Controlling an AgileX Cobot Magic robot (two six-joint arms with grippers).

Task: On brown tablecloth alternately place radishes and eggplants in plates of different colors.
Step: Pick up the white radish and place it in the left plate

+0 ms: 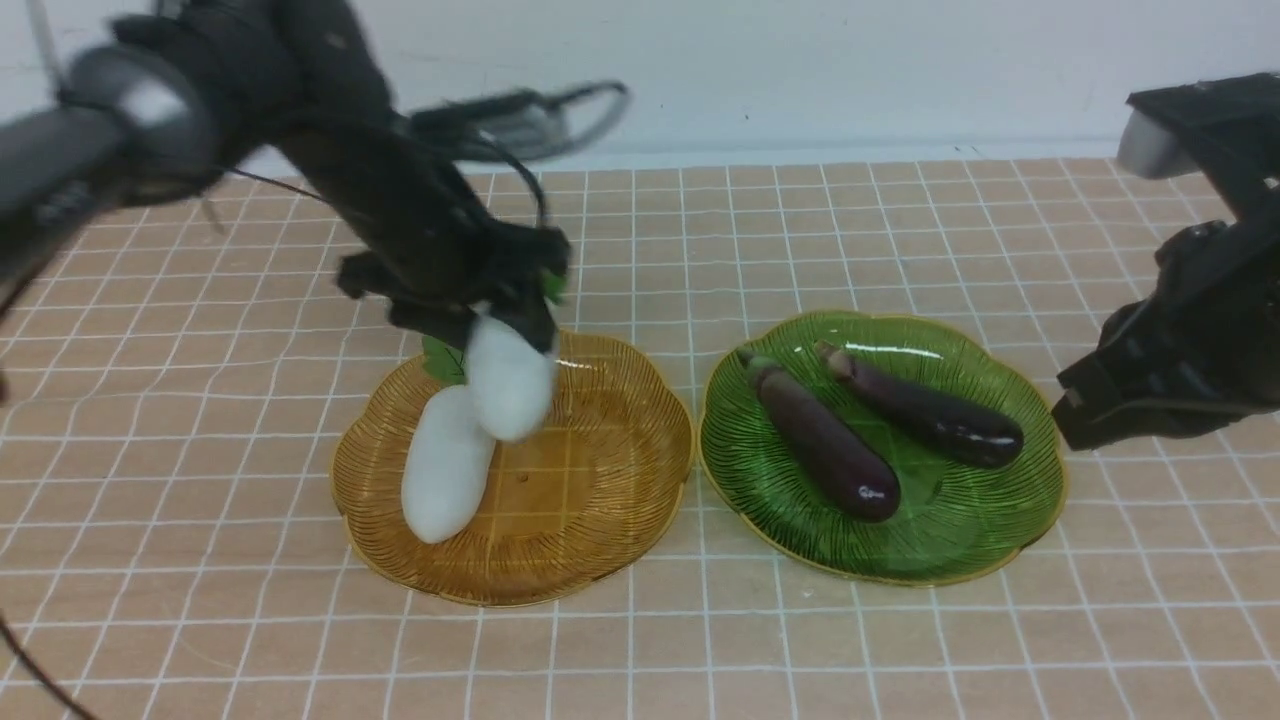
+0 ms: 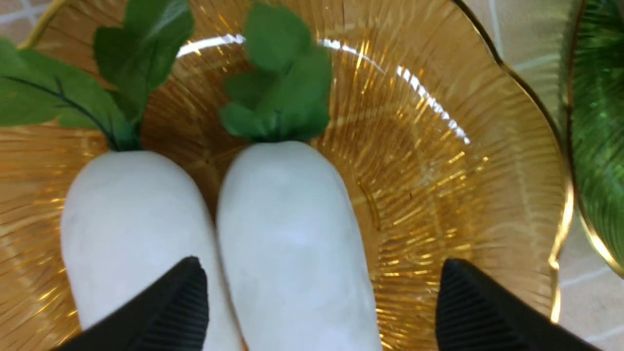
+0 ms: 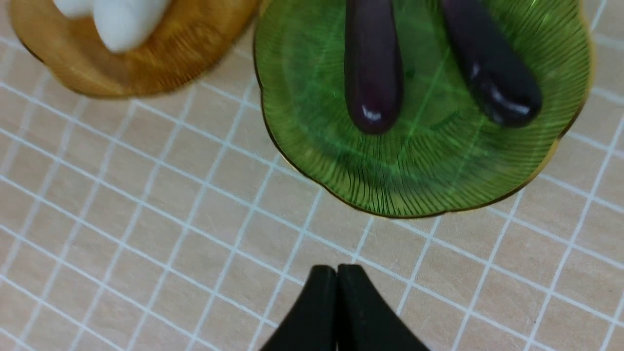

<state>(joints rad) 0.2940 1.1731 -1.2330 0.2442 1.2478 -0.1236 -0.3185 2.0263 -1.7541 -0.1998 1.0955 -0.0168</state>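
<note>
Left gripper point(image 2: 321, 265) gapes wide over two radishes point(image 2: 131, 219) — amber plate point(image 2: 463, 195) beneath — right gripper point(image 3: 336, 273) closed, empty.

Both arms are matte black. The left arm point(image 1: 400, 210) has a grey-silver joint band point(image 1: 150, 105), and thin black cables point(image 1: 520, 110) loop behind the left pincer point(image 2: 317, 312), whose fingers point(image 2: 180, 307) carry fine ribbed pads. The right arm point(image 1: 1190, 330) bears a pale grey block point(image 1: 1150, 145) behind the right pincer point(image 3: 336, 297), which has smooth, tapered tips.

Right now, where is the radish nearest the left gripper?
Front view, left side: that radish is over the amber plate, between the fingers of the open left gripper, beside the other radish.
</note>
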